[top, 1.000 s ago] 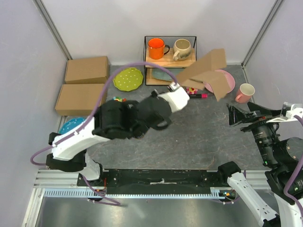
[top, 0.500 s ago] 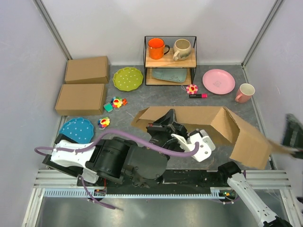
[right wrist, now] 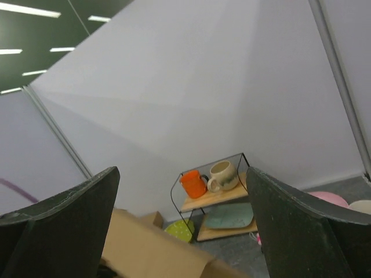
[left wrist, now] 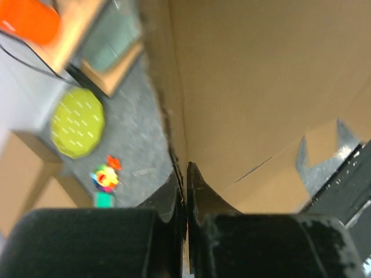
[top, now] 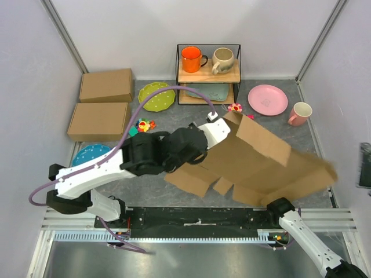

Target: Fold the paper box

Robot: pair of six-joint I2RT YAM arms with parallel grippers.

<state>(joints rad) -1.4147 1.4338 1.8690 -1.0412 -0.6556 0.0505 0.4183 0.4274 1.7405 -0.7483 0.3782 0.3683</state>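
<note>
Paper box (top: 255, 168) sprawls unfolded across the right-centre of the surface (top: 272, 123), one edge lifted. How do we crease it?
— Our left pincer (left wrist: 185, 174) is clamped on that edge; our right pincer (right wrist: 181, 191) gapes apart, idle. We should pin a panel first.

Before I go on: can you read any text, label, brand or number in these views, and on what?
No text can be read in any view.
paper box: plain brown, no print showing.
ready-made boxes: bare cardboard, no label visible.
pink plate: faint mark at its centre, too small to read.
</note>
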